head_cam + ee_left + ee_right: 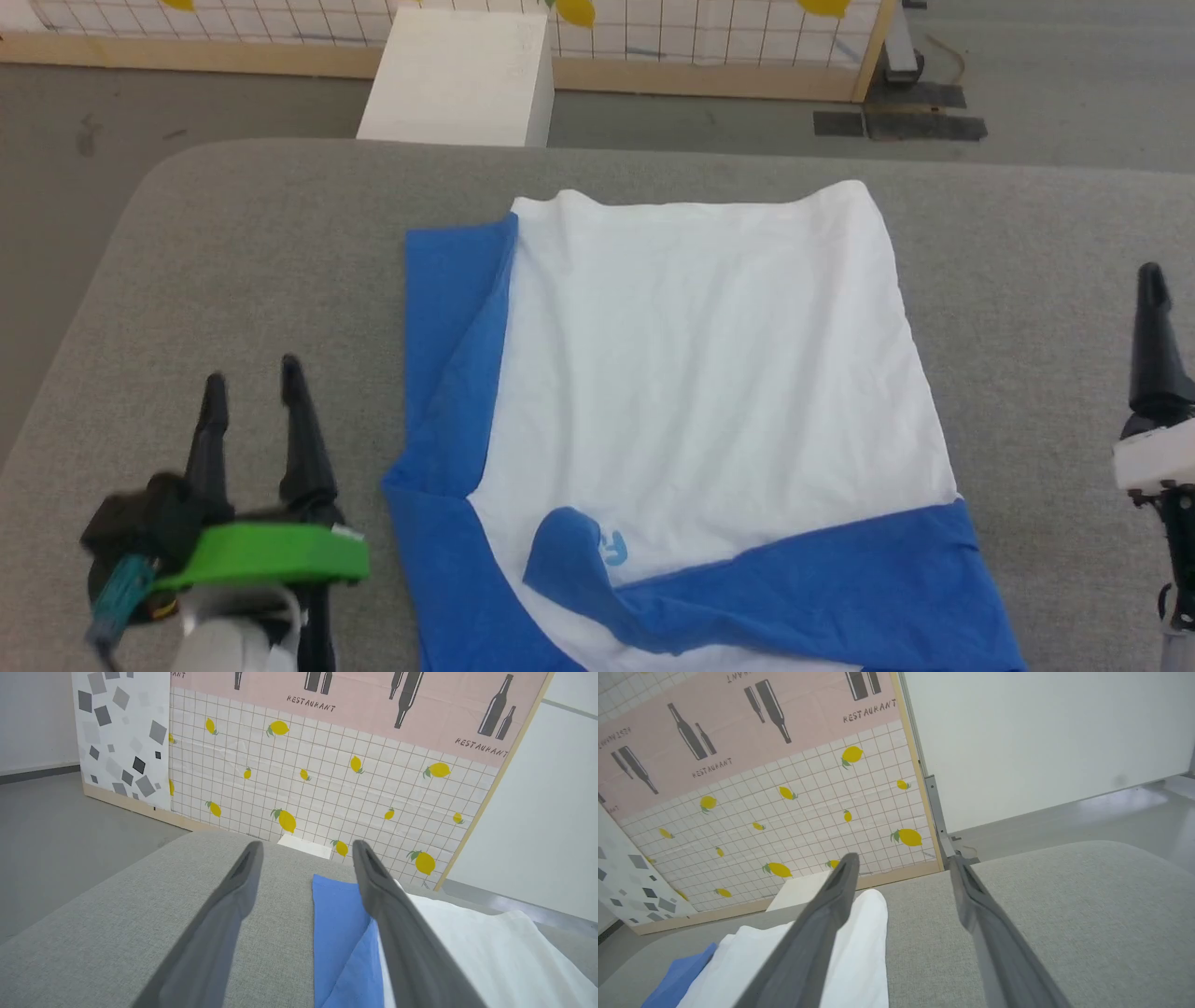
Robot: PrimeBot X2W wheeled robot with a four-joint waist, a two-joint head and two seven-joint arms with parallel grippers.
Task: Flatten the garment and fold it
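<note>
The garment [709, 373], a white T-shirt with royal-blue sleeves, lies partly folded on the grey table [233, 243]. Both blue sleeves are turned in over the body, one along its left side and one across the near edge, where a bit of light-blue lettering shows. My left gripper [252, 378] stands open to the left of the shirt, apart from it, with nothing between its fingers. In the left wrist view the garment's blue edge [336, 914] shows beyond the gap between the left gripper's fingers. My right gripper [901, 861] is open over bare table, the garment [859, 952] to its left; one right fingertip [1150, 280] shows at the head view's right edge.
A white box [457, 75] stands on the floor beyond the table's far edge. Behind it is a tiled lemon-print panel [303, 779] with a wooden frame. Bare grey table surface stretches on both sides of the shirt.
</note>
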